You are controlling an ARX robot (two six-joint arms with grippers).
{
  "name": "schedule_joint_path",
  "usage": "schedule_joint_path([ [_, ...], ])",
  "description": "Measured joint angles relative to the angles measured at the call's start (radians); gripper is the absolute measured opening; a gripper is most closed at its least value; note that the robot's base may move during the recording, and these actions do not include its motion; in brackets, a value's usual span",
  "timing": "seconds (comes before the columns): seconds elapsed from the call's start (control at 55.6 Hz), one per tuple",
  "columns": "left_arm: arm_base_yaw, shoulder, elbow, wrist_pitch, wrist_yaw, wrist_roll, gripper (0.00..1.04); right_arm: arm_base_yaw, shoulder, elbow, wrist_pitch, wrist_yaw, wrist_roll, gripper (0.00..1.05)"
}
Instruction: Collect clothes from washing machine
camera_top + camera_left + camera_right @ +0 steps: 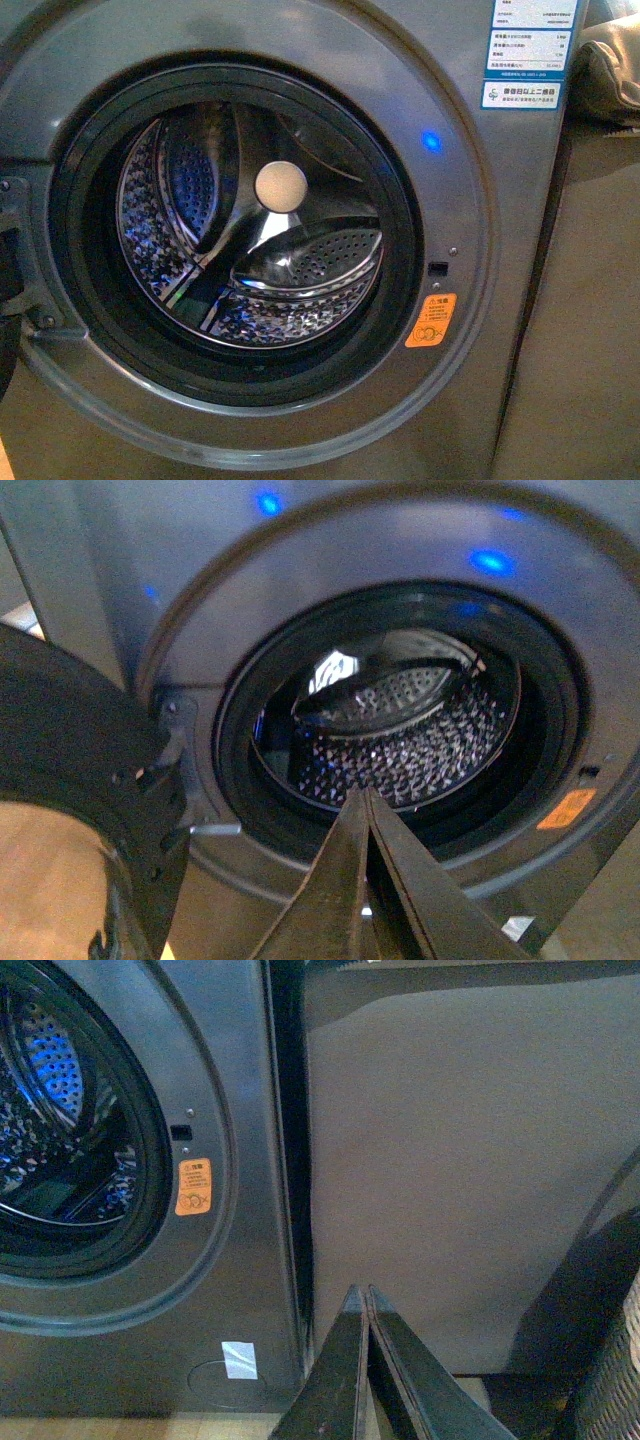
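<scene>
straight ahead of the robot, the washing machine (90, 60) is filling nearly the whole front view, grey and metallic, with its round opening standing clear and the steel drum (250, 240) showing behind it. the door (70, 770) is hanging open off to the machine's left side, its dark rim crowding the left wrist view. on the right, a tan-brown cabinet (450, 1160) is standing just beside the machine, a dark gap running between them. a blue light (431, 141) is glowing on the front panel, and an orange sticker (431, 320) is sitting below it, beside the opening.

the left gripper (365, 795) is pointing straight at the drum mouth, its two fingers pressed together with no gap showing and nothing between them. the right gripper (362, 1292) is likewise pinched closed and empty, but it is aiming at the cabinet face, off to the side of the opening.

as for the clothes, i am not seeing them: the drum is looking bare in every view, only perforated steel and a paddle, though its lowest front part is hidden behind the rubber rim. so the left arm is the nearer one, lined up with the opening, and i reckon any reach would be going forward and down into the drum, with the fingers needing to spread first.
</scene>
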Motion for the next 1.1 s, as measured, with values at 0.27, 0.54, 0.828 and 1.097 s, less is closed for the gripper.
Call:
schedule_joint_path([
  [0.27,0.103,-0.152,-0.232,0.090,0.093,0.003,0.04,0.000,0.000,0.000,0.000,0.000,0.000,0.02],
  [0.54,0.239,-0.248,-0.361,0.116,0.227,0.004,0.04,0.000,0.000,0.000,0.000,0.000,0.000,0.02],
  [0.828,0.250,-0.333,-0.449,0.121,0.235,0.004,0.04,0.000,-0.001,0.000,0.000,0.000,0.000,0.02],
  [1.097,0.251,-0.399,-0.496,0.110,0.235,0.004,0.04,0.000,-0.001,0.000,0.000,0.000,0.000,0.02],
])
